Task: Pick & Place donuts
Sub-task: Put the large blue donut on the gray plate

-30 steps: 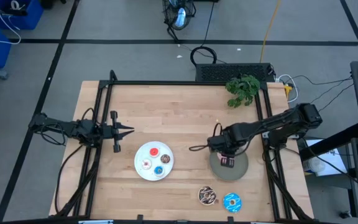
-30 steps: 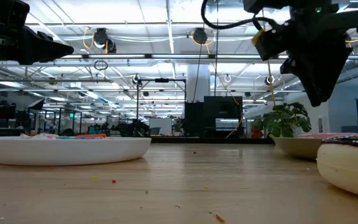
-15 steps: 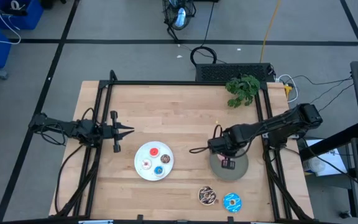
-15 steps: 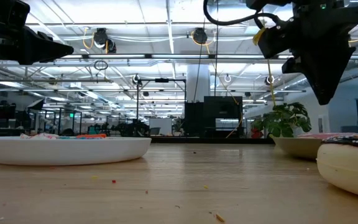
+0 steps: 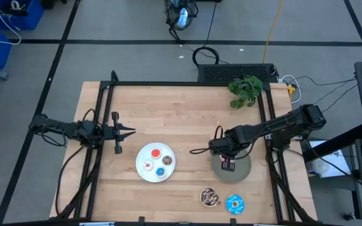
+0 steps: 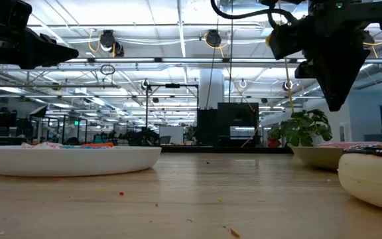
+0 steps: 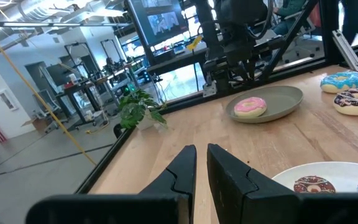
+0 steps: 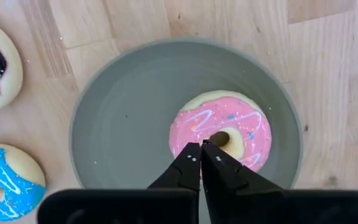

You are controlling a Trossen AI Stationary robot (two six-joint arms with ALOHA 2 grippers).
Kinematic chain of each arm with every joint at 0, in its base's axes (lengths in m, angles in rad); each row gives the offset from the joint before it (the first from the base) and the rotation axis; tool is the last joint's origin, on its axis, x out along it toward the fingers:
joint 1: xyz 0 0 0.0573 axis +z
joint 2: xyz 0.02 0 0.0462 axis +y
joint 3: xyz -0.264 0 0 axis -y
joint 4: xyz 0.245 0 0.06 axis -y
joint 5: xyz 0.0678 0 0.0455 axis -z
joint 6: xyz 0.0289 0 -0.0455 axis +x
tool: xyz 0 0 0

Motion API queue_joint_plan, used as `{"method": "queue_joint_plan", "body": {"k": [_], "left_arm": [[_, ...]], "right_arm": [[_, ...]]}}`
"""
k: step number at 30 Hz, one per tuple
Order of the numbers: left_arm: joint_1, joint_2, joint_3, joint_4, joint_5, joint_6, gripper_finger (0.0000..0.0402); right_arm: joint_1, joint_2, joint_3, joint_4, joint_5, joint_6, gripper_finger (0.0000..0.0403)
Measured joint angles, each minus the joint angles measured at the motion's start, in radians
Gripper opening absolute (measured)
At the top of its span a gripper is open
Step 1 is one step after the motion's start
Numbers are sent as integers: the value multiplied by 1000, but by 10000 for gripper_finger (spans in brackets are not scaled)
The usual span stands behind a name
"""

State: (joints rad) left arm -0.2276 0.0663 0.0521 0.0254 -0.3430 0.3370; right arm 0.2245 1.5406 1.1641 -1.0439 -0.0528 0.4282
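The pink-iced donut (image 8: 219, 137) lies flat in the grey plate (image 8: 123, 124). My right gripper (image 8: 200, 149) hangs shut above them, well clear of the table in the low view (image 6: 333, 103). Chocolate donut (image 5: 209, 197) and blue-iced donut (image 5: 234, 203) rest on the wood near the table's near edge. The white plate (image 5: 144, 176) holds the tiny red (image 5: 156, 151), pink-white (image 5: 148, 166), brown (image 5: 167, 161) and blue (image 5: 160, 172) donuts. My left gripper (image 5: 127, 132) waits slightly open at the table's left side, above the wood.
A potted plant (image 5: 245, 90) stands at the far right corner. A black frame rail (image 5: 187, 83) runs round the table's far and side edges. Bare wood (image 5: 181, 119) lies between the two arms and beyond the plates.
The right gripper has shifted a little above the grey plate and swivelled slightly, staying high. The donuts and plates have kept their places.
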Motion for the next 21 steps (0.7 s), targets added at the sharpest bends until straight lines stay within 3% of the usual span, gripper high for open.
{"method": "queue_joint_plan", "body": {"k": [5,16,21], "left_arm": [[0,0,0,0,0,0,47],[0,0,0,0,0,0,47],[0,0,0,0,0,-1,47]], "right_arm": [[0,0,0,1,-20,-3,1],[26,0,0,148,-285,-74,0],[53,0,0,183,-290,-121,0]]}}
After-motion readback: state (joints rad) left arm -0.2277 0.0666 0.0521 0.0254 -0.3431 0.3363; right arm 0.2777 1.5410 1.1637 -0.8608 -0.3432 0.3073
